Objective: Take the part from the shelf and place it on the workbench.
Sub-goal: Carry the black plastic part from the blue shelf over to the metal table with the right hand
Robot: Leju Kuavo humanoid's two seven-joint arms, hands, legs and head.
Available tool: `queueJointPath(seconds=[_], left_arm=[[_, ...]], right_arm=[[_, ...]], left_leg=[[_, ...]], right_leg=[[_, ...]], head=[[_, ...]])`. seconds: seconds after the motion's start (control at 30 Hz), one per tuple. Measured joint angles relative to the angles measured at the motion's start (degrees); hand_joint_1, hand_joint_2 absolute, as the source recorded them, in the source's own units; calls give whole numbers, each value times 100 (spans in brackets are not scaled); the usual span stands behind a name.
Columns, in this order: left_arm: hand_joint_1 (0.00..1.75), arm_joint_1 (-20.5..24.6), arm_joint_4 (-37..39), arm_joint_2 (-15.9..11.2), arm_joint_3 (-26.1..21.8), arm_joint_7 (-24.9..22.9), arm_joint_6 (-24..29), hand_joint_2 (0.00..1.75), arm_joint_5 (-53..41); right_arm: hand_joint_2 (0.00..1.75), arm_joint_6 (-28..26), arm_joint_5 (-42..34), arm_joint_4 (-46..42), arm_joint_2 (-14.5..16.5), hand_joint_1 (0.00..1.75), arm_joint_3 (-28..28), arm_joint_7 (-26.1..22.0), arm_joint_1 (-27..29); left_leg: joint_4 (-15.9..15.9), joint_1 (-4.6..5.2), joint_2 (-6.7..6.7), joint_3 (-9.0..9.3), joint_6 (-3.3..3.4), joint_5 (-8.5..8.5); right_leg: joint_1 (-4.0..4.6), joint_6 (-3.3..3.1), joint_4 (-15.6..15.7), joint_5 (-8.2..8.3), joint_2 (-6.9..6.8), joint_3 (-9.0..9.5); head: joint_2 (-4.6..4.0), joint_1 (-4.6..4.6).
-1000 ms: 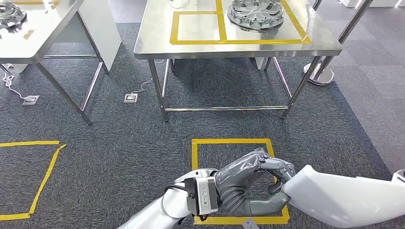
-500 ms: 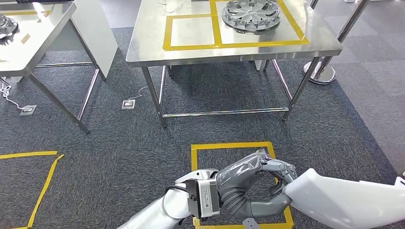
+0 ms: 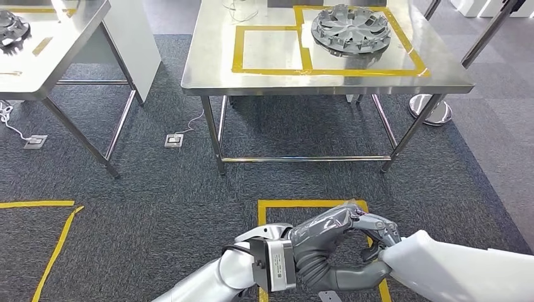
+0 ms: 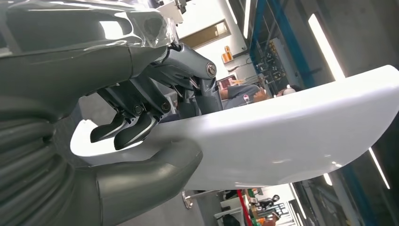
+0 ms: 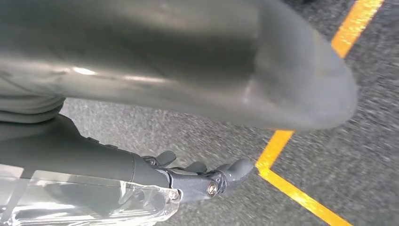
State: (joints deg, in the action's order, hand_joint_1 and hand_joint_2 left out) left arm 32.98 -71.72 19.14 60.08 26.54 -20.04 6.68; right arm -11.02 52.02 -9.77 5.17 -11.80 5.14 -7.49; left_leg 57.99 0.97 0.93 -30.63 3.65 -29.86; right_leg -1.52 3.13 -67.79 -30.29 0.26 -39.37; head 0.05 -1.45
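Head view: the left hand [image 3: 334, 242] grips one end of a white moulded panel [image 3: 460, 270], thumb under its edge and fingers [image 3: 378, 226] curled over the top, clamped on it. The panel hangs above the carpeted floor, over a yellow tape square [image 3: 277, 204], well short of the steel surface [image 3: 327, 78] ahead. Its long axis runs across the robot's front, from the held end out toward the robot's right; the broad face lies roughly level. The left wrist view shows the same pinch on the panel's rim. In the right wrist view the right hand [image 5: 197, 179] has its fingers apart and holds nothing I can make out. On the surface, near its far right corner, a grey wheel cover [image 3: 351, 28] sits inside one taped box; the taped box [image 3: 271, 49] beside it is free. My judgement: carry step, so keep the panel level, approach squarely, clear the near edge before lowering
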Motion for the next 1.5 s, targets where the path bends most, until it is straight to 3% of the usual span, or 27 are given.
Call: queueJointPath(seconds=[0.03, 0.1, 0.2, 0.27, 0.37, 0.4, 0.43, 0.47, 0.53, 0.57, 0.6, 0.73, 0.8, 0.87, 0.93, 0.97, 1.03, 1.1, 1.2, 1.27, 1.33, 1.4, 1.43, 1.47, 1.5], left_arm=[[175, 3, 3, -3, 7, 2, 1, 175, 2], [175, 11, 12, -4, 20, 8, 8, 175, 13], [175, 49, 18, 10, 31, 23, 23, 175, 27], [175, 90, 19, 24, 33, 36, 27, 175, 34], [175, 107, 24, 28, 37, 49, 32, 175, 42], [175, 106, 27, 27, 38, 50, 33, 175, 42], [175, 106, 31, 27, 39, 51, 33, 175, 43], [175, 106, 33, 27, 40, 52, 33, 175, 44], [175, 108, 37, 26, 40, 55, 34, 175, 48], [175, 108, 40, 25, 40, 57, 35, 175, 49], [175, 109, 44, 27, 40, 58, 35, 175, 49], [175, 125, 63, 53, 43, 90, 32, 175, 51], [175, 152, 72, 68, 55, 107, 27, 175, 54], [175, 168, 87, 74, 75, 113, 21, 175, 55], [175, 167, 107, 74, 93, 116, 16, 175, 55], [175, 168, 113, 74, 101, 120, 15, 175, 55], [175, 172, 115, 72, 122, 128, 15, 175, 55], [175, 179, 121, 68, 151, 134, 9, 175, 56], [175, 197, 125, 78, 186, 143, -10, 175, 63], [175, 216, 125, 84, 196, 147, -16, 175, 76], [175, 230, 125, 84, 215, 148, -20, 175, 100], [175, 228, 125, 79, 244, 148, -22, 175, 126], [175, 226, 125, 76, 257, 147, -23, 175, 135], [175, 227, 125, 75, 271, 146, -23, 175, 143], [175, 230, 125, 75, 285, 145, -24, 175, 151]], right_arm=[[0, 1, 0, 2, -2, 0, 0, 0, 3], [0, 4, 4, 5, -4, 0, 0, 0, 5], [0, 5, 15, 8, -8, 0, -2, 0, 5], [0, 3, 17, 7, -8, 0, -1, -3, -7], [0, 2, 17, 7, -5, 0, -1, -7, -13], [0, 2, 17, 7, -7, 0, -1, -7, -10], [0, 3, 17, 7, -7, 0, -2, -7, -9], [0, 3, 17, 7, -7, 0, -2, -7, -10], [0, 7, 17, 7, 2, 0, -2, -7, -16], [0, 9, 17, 7, 6, 0, -2, -7, -22], [0, 13, 17, 7, 9, 0, -2, -7, -27], [0, 17, 17, 7, 23, 0, -2, -7, -33], [0, 16, 17, 7, 21, 0, -2, -7, -47], [0, 16, 17, 8, 13, 0, -2, -6, -47], [0, 14, 16, 9, 4, 0, -2, -5, -25], [0, 11, 15, 9, 2, 0, -2, -4, -17], [0, -2, 15, 10, -1, 0, -2, -5, -8], [0, -21, 14, 17, -2, 0, -2, -5, -6], [0, -60, 3, 24, 3, 0, -6, 1, 7], [0, -87, 0, 23, 5, 0, -11, 2, 16], [0, -101, 0, 23, 15, 0, -15, 2, 12], [0, -101, 0, 24, 26, 0, -15, 5, 18], [0, -102, 0, 24, 28, 0, -16, 8, 24], [0, -103, 1, 24, 28, 0, -16, 11, 28], [0, -104, 4, 24, 30, 0, -17, 13, 30]], left_leg=[[11, 8, 1, 83, -19, -70], [15, 19, 4, 165, -79, -184], [126, 28, 4, 150, -161, -210], [530, 19, -14, -88, -220, -211], [1459, -51, -34, -794, -332, -515], [1605, -73, -35, -975, -351, -590], [1578, -90, -36, -1069, -357, -556], [1369, -100, -37, -1067, -355, -396], [642, -95, -41, -877, -319, 159], [350, -78, -47, -791, -295, 329], [174, -59, -49, -725, -263, 425], [14, -41, -35, -516, -98, 416], [-23, -50, -41, -380, -25, 365], [-22, -22, -31, -311, 26, 285], [-20, 1, -8, -221, 40, 193], [-19, 6, 0, -156, 36, 141], [-19, 8, 2, -11, 9, 18], [-22, 12, 1, 72, -40, -76], [-1, 16, 1, 74, -114, -109], [261, 18, -10, -67, -171, -78], [890, -13, -27, -476, -249, -172], [1517, -66, -35, -959, -315, -424], [1643, -88, -37, -1118, -333, -474], [1577, -103, -38, -1172, -340, -394], [1305, -112, -40, -1114, -335, -178]], right_leg=[[12, -24, 376, 256, -2, 94], [40, -83, 798, 536, -10, 228], [33, -178, 845, 528, -6, 311], [-11, -225, 882, 480, -1, 407], [-40, -242, 903, 357, -3, 541], [-46, -236, 903, 306, -1, 596], [-51, -227, 904, 252, 3, 664], [-54, -216, 905, 196, 8, 741], [-56, -184, 913, 85, 18, 897], [-53, -157, 923, 40, 24, 952], [-52, -121, 944, 1, 26, 984], [-61, 15, 837, -8, 17, 1066], [-62, 25, 396, -116, 9, 843], [-50, 41, -298, -381, 7, 377], [-33, 47, -605, -514, 7, 28], [-24, 37, -467, -406, 7, -4], [-9, 1, 252, 113, 3, 165], [24, -44, 807, 467, -9, 308], [48, -138, 921, 507, -9, 351], [8, -193, 963, 477, -1, 437], [-26, -231, 991, 412, 0, 544], [-43, -237, 994, 324, 0, 638], [-49, -232, 994, 279, 1, 691], [-53, -224, 994, 235, 6, 749], [-56, -212, 995, 189, 12, 817]], head=[[-1, 5], [-1, 8], [-1, 2], [0, -20], [0, -45], [0, -50], [1, -52], [0, -54], [1, -59], [0, -60], [0, -66], [1, -52], [1, -13], [1, 24], [1, 36], [1, 41], [1, 55], [1, 54], [2, 46], [1, 35], [1, 9], [2, -4], [2, -6], [2, -8], [2, -9]])
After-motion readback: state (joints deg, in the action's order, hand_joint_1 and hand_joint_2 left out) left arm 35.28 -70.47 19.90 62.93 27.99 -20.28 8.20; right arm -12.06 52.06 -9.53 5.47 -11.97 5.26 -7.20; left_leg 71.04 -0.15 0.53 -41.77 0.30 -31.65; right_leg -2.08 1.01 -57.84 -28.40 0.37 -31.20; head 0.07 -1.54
